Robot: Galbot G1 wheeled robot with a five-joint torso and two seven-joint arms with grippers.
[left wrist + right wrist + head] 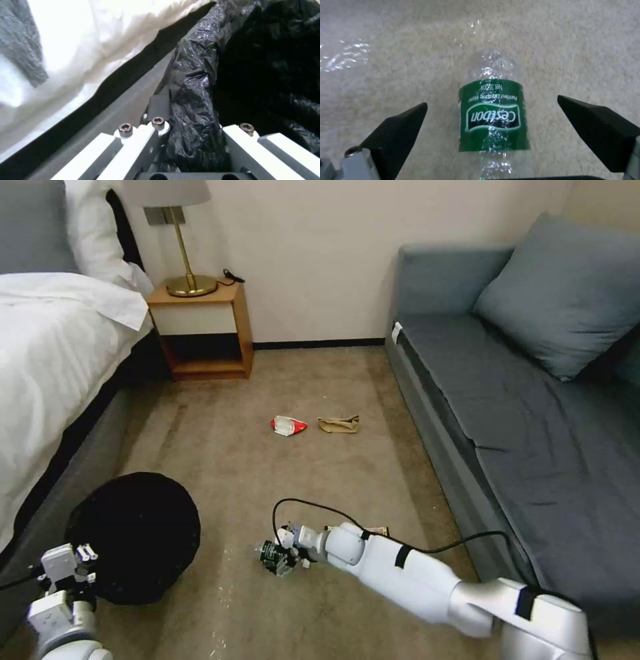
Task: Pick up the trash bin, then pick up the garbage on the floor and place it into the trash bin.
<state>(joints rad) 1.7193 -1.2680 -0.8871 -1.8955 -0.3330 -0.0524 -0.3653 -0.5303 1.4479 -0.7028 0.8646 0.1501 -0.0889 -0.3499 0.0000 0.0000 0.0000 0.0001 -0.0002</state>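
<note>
Down by the bed (47,353), the left gripper (85,559) was clamped on the black-lined rim of the trash bin (137,533), holding it beside the mattress. The right gripper (283,560) hung low over the carpet (220,447), fingers (396,132) spread wide either side of the bottle (493,120) lying flat between them. Farther off lay the red-and-white packet (288,425) and the tan paper bag (339,424).
</note>
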